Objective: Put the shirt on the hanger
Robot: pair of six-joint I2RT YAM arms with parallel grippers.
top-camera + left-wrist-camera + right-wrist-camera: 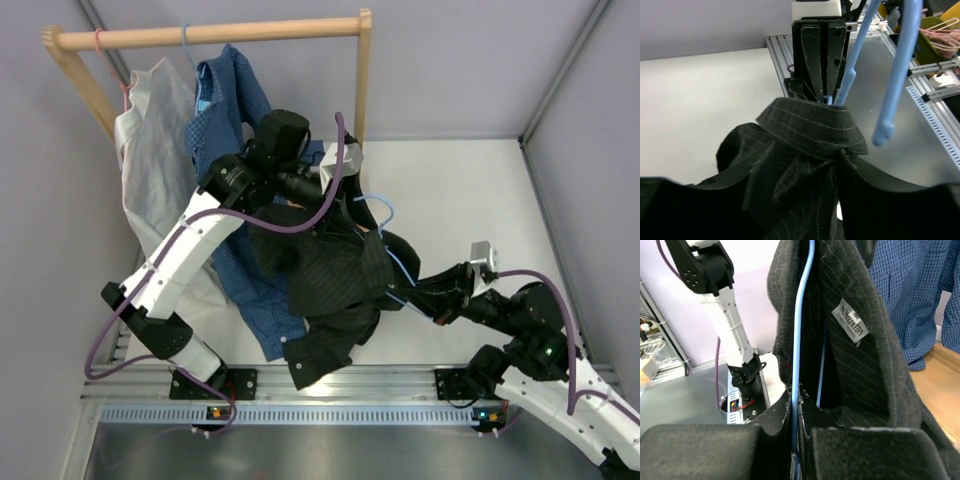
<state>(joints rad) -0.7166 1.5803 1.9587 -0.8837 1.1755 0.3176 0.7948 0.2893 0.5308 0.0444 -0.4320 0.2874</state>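
The right jaws are clenched on the hanger [802,315]. Their own wrist view shows its blue wire rising straight out of them, with the shirt [850,375] wrapped round it and its inside and label [852,326] just above. The left wrist view shows the hook, free beside those jaws, and the collar against their tips. The left jaws stand apart on either side of the cloth under the collar; whether they press it cannot be told. From above, the shirt hangs between both arms over the desk [470,190], with a blue patterned shirt [225,100] near the left jaws.
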